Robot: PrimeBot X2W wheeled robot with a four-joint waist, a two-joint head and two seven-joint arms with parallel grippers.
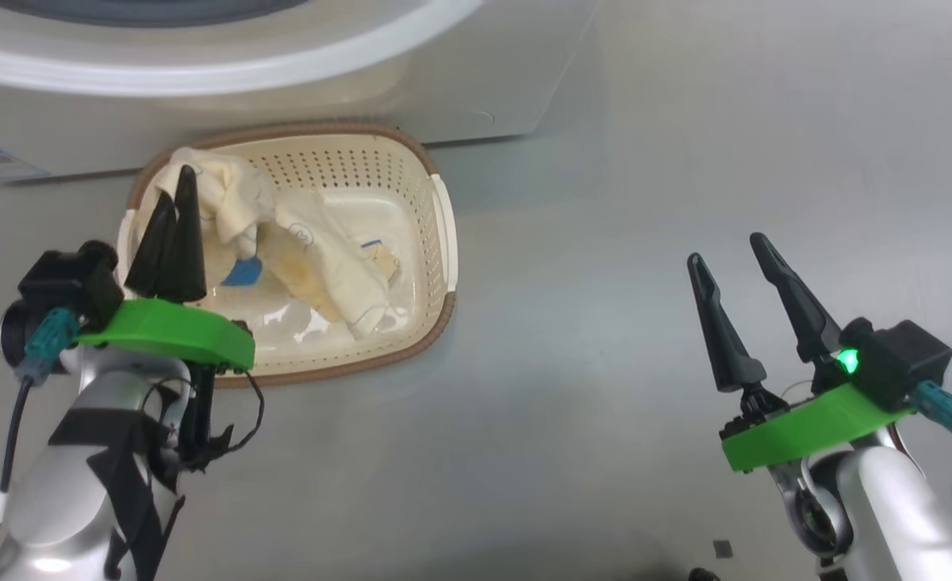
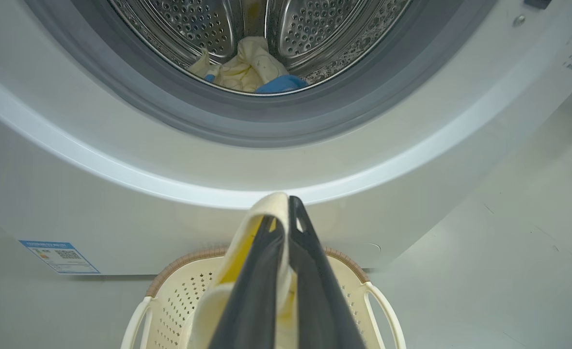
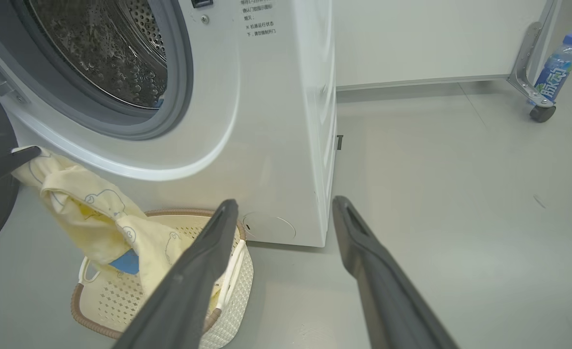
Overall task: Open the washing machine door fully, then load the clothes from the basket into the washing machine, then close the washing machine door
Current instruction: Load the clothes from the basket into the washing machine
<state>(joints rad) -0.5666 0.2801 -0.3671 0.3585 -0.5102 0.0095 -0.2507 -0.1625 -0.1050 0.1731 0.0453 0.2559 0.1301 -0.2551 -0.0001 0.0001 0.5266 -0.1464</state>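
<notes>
Clothes (image 1: pixel 230 198) pinched in left fingers (image 1: pixel 184 230) above basket (image 1: pixel 347 129); right fingers (image 1: pixel 795 303) spread, aimed at floor (image 1: pixel 605 339).

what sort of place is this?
Likely a lab or test room staged as a laundry corner: a white washing machine, a basket of clothes on bare grey floor, and a castered metal frame with a drinks bottle by it.

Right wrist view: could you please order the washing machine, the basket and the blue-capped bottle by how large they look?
1. The washing machine, by far the largest.
2. The basket.
3. The bottle, smallest here; it stands farther from the camera, so its true size against the basket is unsure.
</notes>
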